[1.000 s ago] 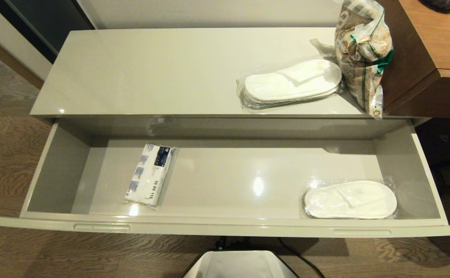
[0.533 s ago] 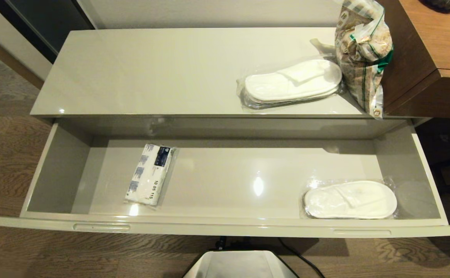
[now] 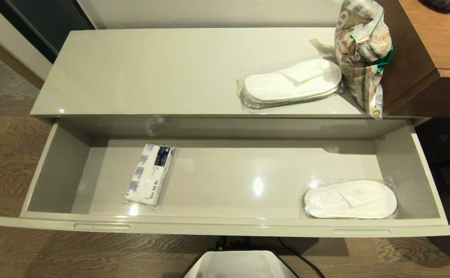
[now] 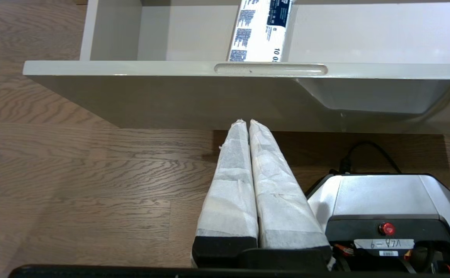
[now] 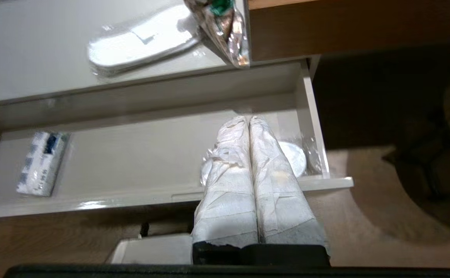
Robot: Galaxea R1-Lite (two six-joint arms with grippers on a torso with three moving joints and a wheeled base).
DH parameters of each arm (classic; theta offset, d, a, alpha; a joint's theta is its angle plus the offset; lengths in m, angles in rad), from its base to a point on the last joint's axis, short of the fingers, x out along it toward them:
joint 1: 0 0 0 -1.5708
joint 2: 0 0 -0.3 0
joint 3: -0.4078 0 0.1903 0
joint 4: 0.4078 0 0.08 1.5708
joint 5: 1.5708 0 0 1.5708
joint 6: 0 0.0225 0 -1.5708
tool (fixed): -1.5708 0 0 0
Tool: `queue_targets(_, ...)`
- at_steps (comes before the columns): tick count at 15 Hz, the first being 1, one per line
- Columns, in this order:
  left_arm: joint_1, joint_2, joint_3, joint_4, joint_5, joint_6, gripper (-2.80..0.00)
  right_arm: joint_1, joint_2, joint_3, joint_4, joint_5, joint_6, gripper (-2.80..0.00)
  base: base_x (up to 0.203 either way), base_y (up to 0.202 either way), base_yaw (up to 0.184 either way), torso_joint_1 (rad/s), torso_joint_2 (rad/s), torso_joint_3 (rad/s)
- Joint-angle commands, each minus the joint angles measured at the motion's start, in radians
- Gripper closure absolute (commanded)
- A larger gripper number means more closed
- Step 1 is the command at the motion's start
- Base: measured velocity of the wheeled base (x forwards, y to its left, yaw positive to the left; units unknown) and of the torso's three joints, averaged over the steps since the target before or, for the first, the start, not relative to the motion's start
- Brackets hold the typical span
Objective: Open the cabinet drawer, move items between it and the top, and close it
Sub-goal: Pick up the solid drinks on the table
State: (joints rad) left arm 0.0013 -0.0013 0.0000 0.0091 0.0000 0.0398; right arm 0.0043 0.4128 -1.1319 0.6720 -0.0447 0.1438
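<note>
Bagged slippers [image 3: 350, 199] lie lengthwise along drawer [image 3: 225, 227]; right hand [image 5: 249, 119] pressed together, seemingly above.

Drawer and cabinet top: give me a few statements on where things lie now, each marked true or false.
1. The cabinet drawer is open. True.
2. The tissue pack lies on the top. False: it lies inside the drawer.
3. One slipper bag lies on the top, another slipper bag in the drawer. True.
4. The brown patterned packet lies flat in the drawer. False: it stands on the top.
5. The right hand is wide open. False: shut, empty.
</note>
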Motion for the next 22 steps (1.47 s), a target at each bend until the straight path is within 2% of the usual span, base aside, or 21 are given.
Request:
queue_targets(1,0.0,0.001,0.0,0.0,0.0,0.0,0.0,0.001,0.35,-0.138,0.082,0.004,-0.038,0.0,0.0,0.0,0.0,0.0,0.0,0.0)
queue_targets(3,0.0,0.001,0.0,0.0,0.0,0.0,0.0,0.005,0.526,-0.174,0.095,0.031,-0.094,0.0,0.0,0.0,0.0,0.0,0.0,0.0)
queue_targets(5,0.0,0.001,0.0,0.0,0.0,0.0,0.0,0.035,0.688,-0.189,0.04,0.046,-0.129,0.0,0.0,0.0,0.0,0.0,0.0,0.0)
queue_targets(8,0.0,0.001,0.0,0.0,0.0,0.0,0.0,0.107,0.931,-0.207,-0.143,0.02,-0.176,0.0,0.0,0.0,0.0,0.0,0.0,0.0)
queue_targets(10,0.0,0.001,0.0,0.0,0.0,0.0,0.0,0.135,1.086,-0.231,-0.326,-0.024,-0.214,0.0,0.0,0.0,0.0,0.0,0.0,0.0)
queue_targets(12,0.0,0.001,0.0,0.0,0.0,0.0,0.0,0.205,1.165,-0.257,-0.511,-0.137,-0.235,0.0,0.0,0.0,0.0,0.0,0.0,0.0)
queue_targets(14,0.0,0.001,0.0,0.0,0.0,0.0,0.0,0.279,1.185,-0.245,-0.606,-0.324,-0.242,0.0,0.0,0.0,0.0,0.0,0.0,0.0)
queue_targets(15,0.0,0.001,0.0,0.0,0.0,0.0,0.0,0.3,1.19,-0.238,-0.69,-0.393,-0.249,-2.8,0.0,0.0,0.0,0.0,0.0,0.0)
queue_targets(18,0.0,0.001,0.0,0.0,0.0,0.0,0.0,0.34,1.177,-0.18,-0.922,-0.512,-0.298,-2.8,0.0,0.0,0.0,0.0,0.0,0.0)
queue_targets(19,0.001,0.0,0.0,0.0,0.0,0.0,0.0,0.344,1.171,-0.171,-0.955,-0.549,-0.313,-2.8,0.0,0.0,0.0,0.0,0.0,0.0)
queue_targets(22,0.0,0.001,0.0,0.0,0.0,0.0,0.0,0.342,1.172,-0.173,-0.966,-0.555,-0.339,-2.8,0.0,0.0,0.0,0.0,0.0,0.0)
